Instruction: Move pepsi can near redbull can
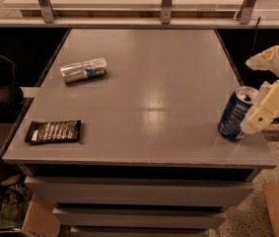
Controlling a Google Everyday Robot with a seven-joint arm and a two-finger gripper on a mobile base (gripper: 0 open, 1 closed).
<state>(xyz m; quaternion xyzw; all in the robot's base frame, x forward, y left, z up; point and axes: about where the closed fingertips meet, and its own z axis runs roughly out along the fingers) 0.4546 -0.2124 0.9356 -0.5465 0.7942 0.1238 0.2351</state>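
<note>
Camera view: the pepsi can (234,115) stands tilted at the table's (158,78) right front edge, the gripper (258,116) touching its right side, not gripping it. The arm is cut off. The redbull can (84,70) lies far left.

Dark blue pepsi can (234,116) with white print and a silver top, cream gripper (258,116) beside it at the right edge of the plain grey bench (154,78). The redbull can (84,70) is silver-blue, the packet (53,131) black.

Blue pepsi can (234,114) stands beside the end effector (255,120) — silver redbull can (83,70) lies sideways, well apart.
</note>
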